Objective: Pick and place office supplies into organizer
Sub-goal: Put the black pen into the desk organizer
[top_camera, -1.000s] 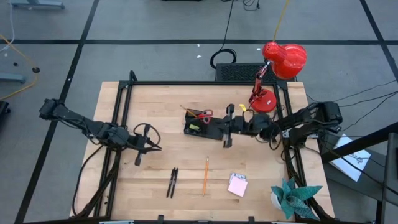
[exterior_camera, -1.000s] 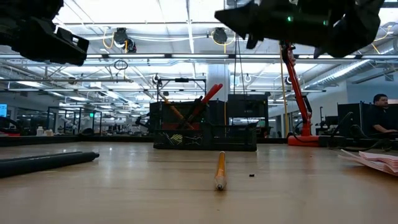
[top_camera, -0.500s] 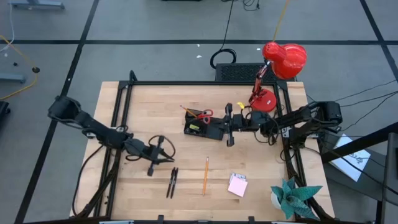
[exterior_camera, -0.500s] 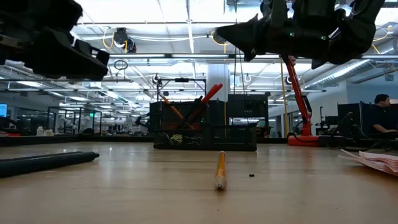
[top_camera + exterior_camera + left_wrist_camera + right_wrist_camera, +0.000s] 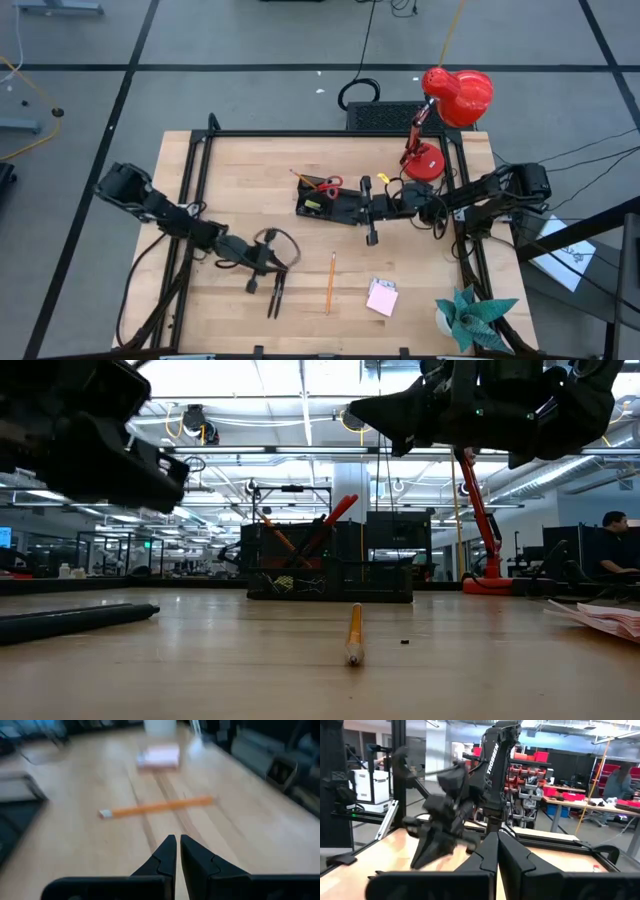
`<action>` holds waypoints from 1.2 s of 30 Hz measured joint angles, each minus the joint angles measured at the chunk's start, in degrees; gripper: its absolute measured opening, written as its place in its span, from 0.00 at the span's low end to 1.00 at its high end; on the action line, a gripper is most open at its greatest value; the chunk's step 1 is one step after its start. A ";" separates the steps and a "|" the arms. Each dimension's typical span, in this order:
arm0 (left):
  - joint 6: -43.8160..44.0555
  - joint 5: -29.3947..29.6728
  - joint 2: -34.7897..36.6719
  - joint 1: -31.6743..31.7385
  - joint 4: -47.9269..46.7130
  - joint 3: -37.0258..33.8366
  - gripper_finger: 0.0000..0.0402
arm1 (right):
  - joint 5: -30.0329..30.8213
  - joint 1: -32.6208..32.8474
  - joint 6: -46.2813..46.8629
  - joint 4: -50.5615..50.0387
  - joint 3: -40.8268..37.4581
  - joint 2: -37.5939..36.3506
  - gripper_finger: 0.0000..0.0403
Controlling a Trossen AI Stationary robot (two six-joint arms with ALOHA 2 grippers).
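- The table [image 5: 250, 190] is a pale wooden board with visible plank seams, edged by a black metal frame [image 5: 320, 133].
- The black organizer [image 5: 325, 206] sits near the middle of the board toward the far side; red-handled scissors [image 5: 328, 184] and an orange pencil stand in it.
- The right gripper [image 5: 372, 238] hangs just beside the organizer's right end, above the wood, with its jaws pressed together and nothing between them.
- The left gripper [image 5: 254, 285] hovers over the near-left part of the board, just beside the two black pens [image 5: 277, 293]; its jaws are nearly together and hold nothing.
- A loose orange pencil [image 5: 331, 283] lies flat on the board, right of the pens, and a pink sticky-note pad [image 5: 382, 297] lies farther right.
- A red desk lamp [image 5: 440, 110] stands at the far right corner, and a teal paper plant [image 5: 470, 318] at the near right corner.
- Around the table the floor is grey with dark lines.
- Level across the table, the room is a wide workshop with ceiling lights [image 5: 200, 420], racks and benches; a person [image 5: 612, 545] sits at the far right.
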State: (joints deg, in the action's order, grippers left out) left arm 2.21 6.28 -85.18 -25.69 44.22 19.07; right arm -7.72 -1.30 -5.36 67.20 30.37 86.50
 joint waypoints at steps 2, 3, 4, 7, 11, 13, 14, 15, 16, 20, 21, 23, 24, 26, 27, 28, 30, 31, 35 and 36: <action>0.21 -1.64 -2.17 0.19 -6.60 3.88 0.08 | 0.01 0.50 0.16 0.13 0.00 0.00 0.01; -0.37 -1.79 -3.24 0.21 -9.45 5.78 0.08 | 0.05 0.78 0.52 0.12 0.00 0.00 0.01; -1.73 -1.73 -4.21 0.19 -11.83 7.49 0.08 | 0.24 1.09 1.18 0.07 0.00 0.00 0.01; -5.95 -1.09 -6.27 -0.07 -15.45 10.36 0.08 | 3.20 2.60 2.37 -1.43 0.00 0.00 0.01; -8.39 -0.69 -5.64 -1.49 -15.59 10.06 0.08 | 10.93 5.48 0.77 -7.04 0.00 0.00 0.01; -9.64 0.35 -4.05 -2.37 -15.61 9.44 0.08 | 14.60 7.05 -0.75 -9.05 0.00 0.00 0.01; -9.95 0.93 -3.47 -2.62 -15.41 9.38 0.08 | 16.19 7.70 -1.70 -10.11 0.00 0.00 0.01; -10.09 1.41 -2.83 -2.67 -15.57 9.28 0.08 | 17.45 8.26 -2.73 -10.89 0.00 0.00 0.01; -10.11 1.89 -2.34 -2.58 -15.82 9.25 0.08 | 18.54 8.81 -3.39 -11.00 -0.02 0.02 0.01; -9.60 2.21 -2.08 -1.57 -15.18 9.21 0.08 | 19.71 9.71 -4.41 -10.06 0.00 0.00 0.01; -9.52 2.23 -2.08 -1.44 -15.26 9.21 0.08 | 19.69 9.73 -4.51 -10.04 0.00 0.00 0.01; -8.96 1.82 -2.11 -1.07 -15.67 9.21 0.08 | 19.71 9.69 -4.43 -10.04 0.00 0.00 0.01; -8.59 1.43 -2.11 -0.97 -15.82 9.21 0.08 | 19.71 9.69 -4.40 -10.05 0.00 0.00 0.01; -7.95 1.34 -2.13 -0.95 -15.75 9.21 0.08 | 19.71 9.69 -4.38 -10.03 0.00 0.00 0.01; -7.73 1.42 -2.13 -0.96 -15.73 9.21 0.08 | 19.71 9.69 -4.38 -9.86 0.00 0.00 0.01; -7.68 1.44 -2.13 -0.97 -15.75 9.21 0.08 | 19.69 9.69 -4.38 -9.75 0.00 0.00 0.01; -7.68 1.44 -2.13 -0.97 -15.78 9.21 0.08 | 19.71 9.69 -4.36 -9.69 0.00 0.00 0.01; -7.68 1.44 -2.13 -0.97 -15.78 9.21 0.08 | 19.69 9.69 -4.36 -9.65 0.00 0.00 0.01; -6.15 1.36 -2.13 -0.97 -17.47 9.21 0.08 | 19.69 9.69 -4.36 -9.64 0.00 0.00 0.01; -5.26 1.09 -2.13 -0.97 -18.37 9.18 0.08 | 19.70 9.68 -4.34 -9.64 0.00 0.00 0.01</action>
State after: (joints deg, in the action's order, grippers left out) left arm -3.05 7.38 -87.31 -26.65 25.85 28.25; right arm 11.98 8.37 -9.69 57.56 30.37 86.50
